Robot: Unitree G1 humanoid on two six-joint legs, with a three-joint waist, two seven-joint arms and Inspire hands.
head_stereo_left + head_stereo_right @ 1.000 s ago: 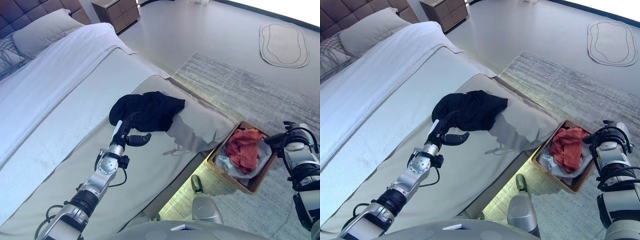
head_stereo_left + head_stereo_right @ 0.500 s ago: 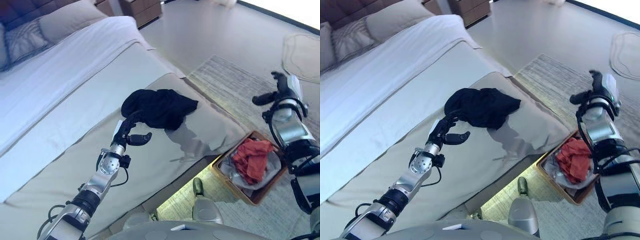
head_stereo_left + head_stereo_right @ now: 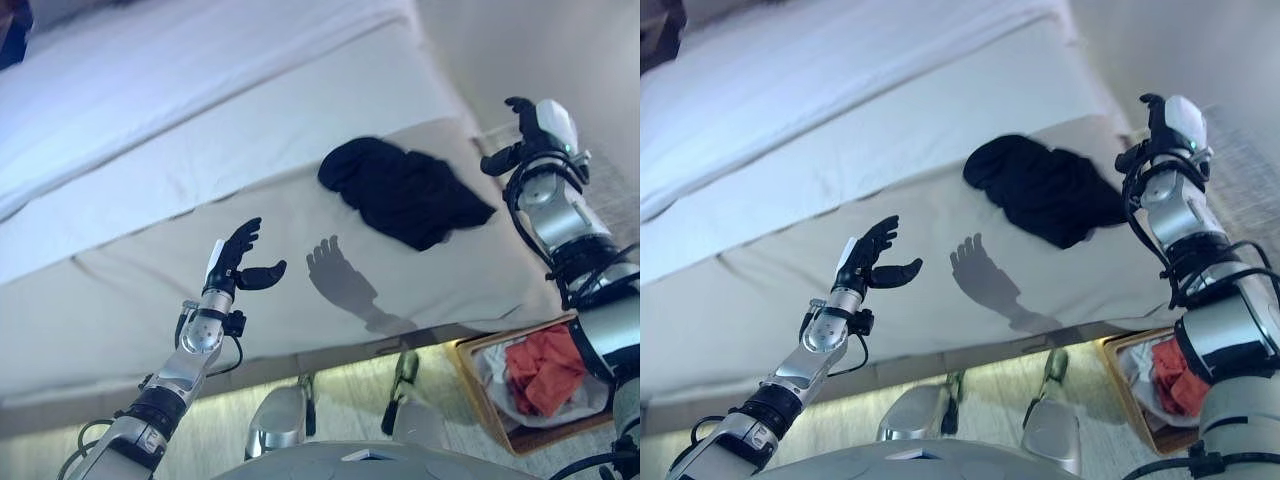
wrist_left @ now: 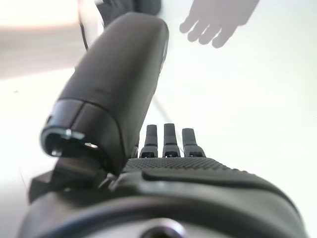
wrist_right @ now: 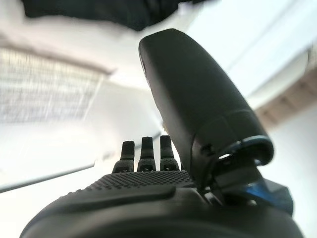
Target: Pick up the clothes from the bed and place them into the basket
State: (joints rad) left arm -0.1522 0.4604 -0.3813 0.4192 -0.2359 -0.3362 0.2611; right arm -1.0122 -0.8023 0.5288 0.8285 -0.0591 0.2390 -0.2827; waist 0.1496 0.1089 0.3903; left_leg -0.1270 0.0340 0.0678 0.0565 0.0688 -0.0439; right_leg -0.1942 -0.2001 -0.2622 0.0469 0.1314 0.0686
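A black garment (image 3: 405, 190) lies crumpled on the beige cover at the foot of the bed (image 3: 120, 290), near the bed's edge. No hand touches it. The right hand (image 3: 528, 130) is raised just beside the garment's far end, over the corner of the bed; its fingers stand straight and spread wide, holding nothing, and its own wrist view shows the fingertips (image 5: 142, 146) upright with the dark cloth past them. The left hand (image 3: 238, 262) is raised above the beige cover, well apart from the garment, which lies beyond it and towards the right hand. Its fingers are straight and fanned out, the thumb standing out to the side, and it too is empty; its wrist view shows only pale bedding past the fingertips (image 4: 169, 133).

The basket (image 3: 500, 420) sits on the floor below the bed's edge, under the right arm and nearer to the robot than the right hand. In it lies a red cloth (image 3: 540, 365) on top of something pale, perhaps a white cloth, though that part is too unclear to tell. Beyond both hands the white sheet (image 3: 200, 80) covers the upper part of the bed
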